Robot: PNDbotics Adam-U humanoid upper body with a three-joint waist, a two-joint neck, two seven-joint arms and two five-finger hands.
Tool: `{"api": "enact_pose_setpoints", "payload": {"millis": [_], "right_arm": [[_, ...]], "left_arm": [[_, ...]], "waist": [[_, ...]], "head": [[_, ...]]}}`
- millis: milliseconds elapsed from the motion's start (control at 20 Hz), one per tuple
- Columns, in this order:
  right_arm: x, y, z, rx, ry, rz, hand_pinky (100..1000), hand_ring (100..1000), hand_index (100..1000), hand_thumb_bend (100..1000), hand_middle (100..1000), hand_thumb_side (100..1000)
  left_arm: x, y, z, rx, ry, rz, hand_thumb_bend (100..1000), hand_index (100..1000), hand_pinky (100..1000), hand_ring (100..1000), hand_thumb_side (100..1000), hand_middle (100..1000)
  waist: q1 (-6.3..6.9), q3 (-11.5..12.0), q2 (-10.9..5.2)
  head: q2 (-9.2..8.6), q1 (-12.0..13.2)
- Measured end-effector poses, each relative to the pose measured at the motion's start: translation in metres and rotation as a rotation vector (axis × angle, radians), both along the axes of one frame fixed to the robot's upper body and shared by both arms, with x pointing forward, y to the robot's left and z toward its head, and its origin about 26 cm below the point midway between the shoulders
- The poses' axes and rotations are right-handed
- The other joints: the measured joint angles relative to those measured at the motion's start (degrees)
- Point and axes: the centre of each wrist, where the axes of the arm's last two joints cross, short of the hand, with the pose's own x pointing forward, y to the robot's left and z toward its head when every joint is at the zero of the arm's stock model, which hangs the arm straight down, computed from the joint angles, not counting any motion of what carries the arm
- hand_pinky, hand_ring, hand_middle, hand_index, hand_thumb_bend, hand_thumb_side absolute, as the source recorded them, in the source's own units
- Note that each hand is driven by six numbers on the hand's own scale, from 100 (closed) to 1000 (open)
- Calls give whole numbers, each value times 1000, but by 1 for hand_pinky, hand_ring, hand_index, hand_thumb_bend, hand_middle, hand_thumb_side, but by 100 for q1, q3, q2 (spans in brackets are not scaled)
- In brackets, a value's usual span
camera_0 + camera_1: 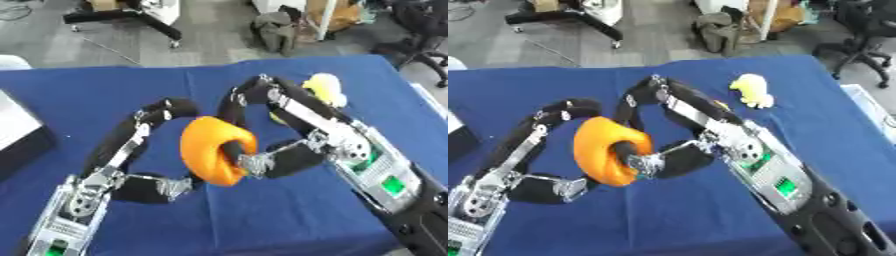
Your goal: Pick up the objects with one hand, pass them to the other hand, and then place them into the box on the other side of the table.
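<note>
Left eye view first: I see the orange ring (214, 156) held up over the blue counter (87, 100), right in the middle, with only my right hand holding it. My right hand (262, 162) has its thumb poked through the hole and its fingers arched over the top of the ring, so it is curled round that ring. My left hand (166, 187) faces the ring from the other side, its fingers and thumb spread open, so it is not holding the ring. I judge this to be the middle of the pass. A yellow soft toy (324, 90) lies on the counter behind my right arm, partly hidden by it. A pale box (17, 125) shows at the left edge, and I take it as the place to drop things. Right eye view: the toy (752, 90) is plain here, well apart from the hands, and the ring (605, 157) sits between the two hands just the same. The risk I see is in the release. If one hand lets go before the other has a proper hold, the ring may fall and roll across the cloth. The thumb in the hole may also snag as it pulls out and drag the ring along.
</note>
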Motion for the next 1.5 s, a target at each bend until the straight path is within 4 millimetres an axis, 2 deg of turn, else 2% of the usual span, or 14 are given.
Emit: {"api": "enact_pose_setpoints", "payload": {"millis": [400, 550, 600, 650, 1000, 1500], "right_arm": [[-1, -2, -3, 7, 39, -55, 624, 595, 128, 100, 281, 144], [-2, -1, -6, 4, 58, -59, 566, 586, 127, 100, 280, 167], [-2, -1, -7, 3, 66, -58, 562, 585, 126, 100, 280, 123], [-3, -1, -8, -2, 75, -55, 561, 586, 126, 100, 280, 176], [-4, 1, -11, -22, 121, -34, 556, 586, 125, 100, 280, 197], [-5, 2, -11, -26, 154, -19, 535, 580, 125, 100, 279, 215]], "left_arm": [[-3, 1, 7, -14, -6, -21, 430, 852, 903, 919, 452, 804], [-4, 1, 8, -32, -5, -18, 408, 844, 900, 916, 446, 800], [-4, 1, 9, -40, -6, -17, 401, 842, 899, 914, 455, 799], [-4, 1, 9, -49, -5, -16, 408, 841, 898, 913, 434, 798], [-3, -2, 13, -95, -3, -31, 389, 827, 894, 905, 420, 789], [-8, -7, 20, -103, -16, -103, 343, 765, 882, 870, 392, 737]], "waist": [[3, 1, 1], [2, 1, 1], [1, 1, 1], [0, 1, 1], [0, 1, 1], [0, 1, 1]], "head": [[0, -45], [0, -59], [0, -67], [0, -77], [0, -94], [0, -129]]}}
